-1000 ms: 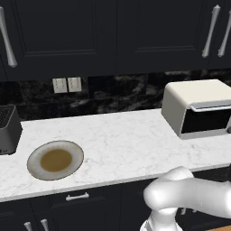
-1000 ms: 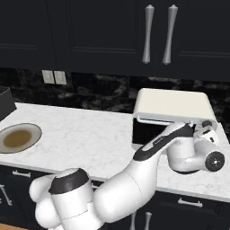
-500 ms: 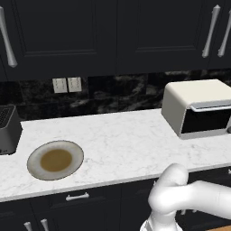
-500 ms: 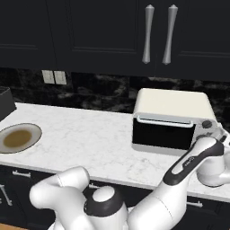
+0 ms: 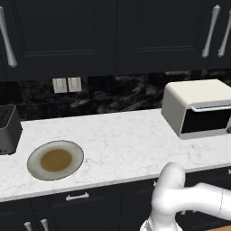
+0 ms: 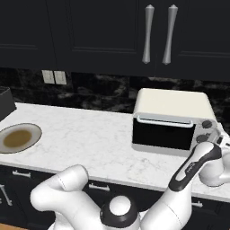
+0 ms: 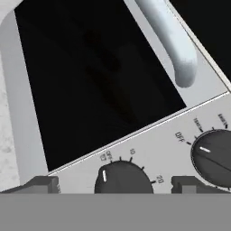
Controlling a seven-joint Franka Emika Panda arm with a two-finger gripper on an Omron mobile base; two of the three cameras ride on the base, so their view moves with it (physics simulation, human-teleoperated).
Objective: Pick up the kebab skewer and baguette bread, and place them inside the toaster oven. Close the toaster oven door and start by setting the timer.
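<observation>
The gripper (image 7: 113,184) is held with jaws released astride a dial (image 7: 122,178) to the right of the shut toaster oven door (image 7: 90,76).

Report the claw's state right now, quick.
Claw: open, holding nothing; its tips sit on either side of a dial on the toaster oven, not touching it.

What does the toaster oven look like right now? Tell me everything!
The toaster oven is a cream-white box with a rounded top, sitting on the marble counter near the right end. Its dark glass door is shut, with a pale handle bar across the top. Two dark knobs sit beside the door. Nothing touches it.
</observation>
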